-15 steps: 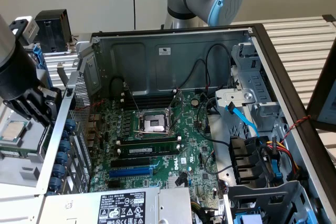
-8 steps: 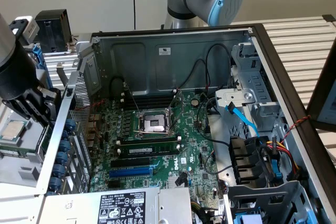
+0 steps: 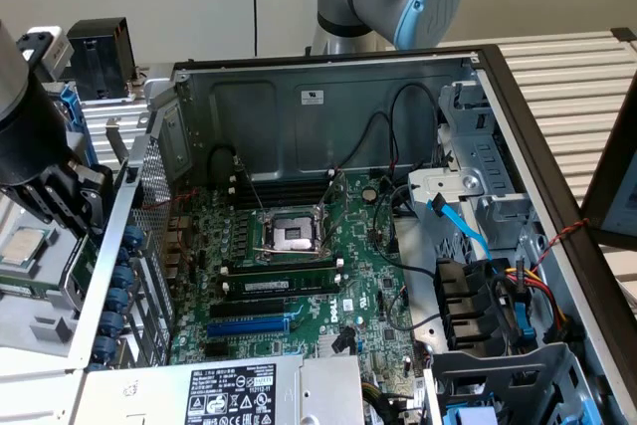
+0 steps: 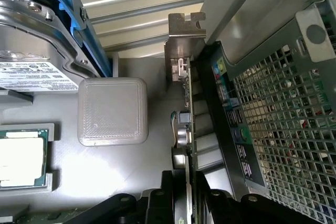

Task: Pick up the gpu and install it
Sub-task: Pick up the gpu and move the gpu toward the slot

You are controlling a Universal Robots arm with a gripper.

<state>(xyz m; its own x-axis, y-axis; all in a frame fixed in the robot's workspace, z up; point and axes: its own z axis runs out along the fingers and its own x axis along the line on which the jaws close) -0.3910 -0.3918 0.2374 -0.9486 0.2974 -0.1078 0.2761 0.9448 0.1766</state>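
The gpu stands on edge just outside the computer case, beside its perforated rear wall. I see it edge-on: a thin green board with small parts on one face and a silver end bracket at one end. My gripper sits right over the card's near end, with its black body on both sides of the board. In the exterior view my gripper hangs low outside the case at that view's left, next to the rear wall. The open case shows the green motherboard with its blue slot.
A grey square block, a processor in a tray and a hard drive in a blue carrier lie beside the card. Inside the case are memory sticks, the processor socket, cables and drive bays, and the power supply.
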